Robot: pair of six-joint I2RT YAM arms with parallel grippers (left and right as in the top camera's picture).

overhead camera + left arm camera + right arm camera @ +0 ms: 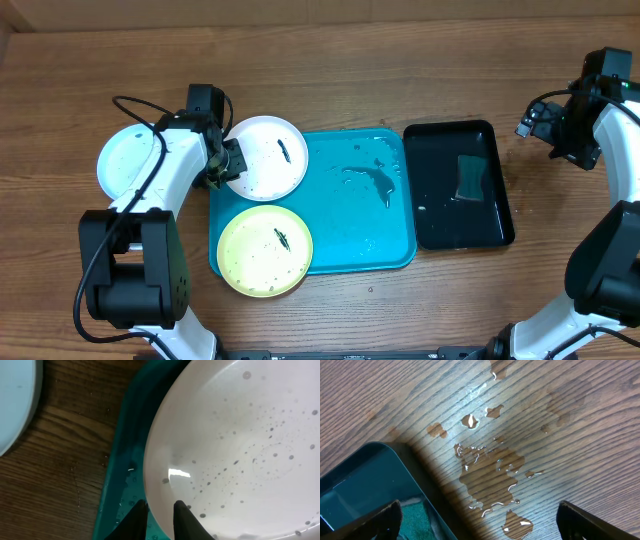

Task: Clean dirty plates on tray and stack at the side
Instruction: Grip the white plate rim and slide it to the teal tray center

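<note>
Because the left tool (160, 503) is pinched narrow on only the left rim of the white plate (265, 152), one finger over the speckled face and the other outside it, the wet plastic could slip free or the plate could tip on lifting, shedding specks and water. That plate lies at the far left corner of the teal tray (350, 235), overhanging its rim. The yellow-green plate (265, 250) lies at the near left corner, close enough to be knocked. The pale blue plate (125, 160) lies on the desk (400, 60) left of the tray, partly under the arm. To the right, a black tray (440, 215) holds a green sponge (470, 178); the right tool (480, 510) hangs wide and empty beyond it, above a puddle (490, 467)
</note>
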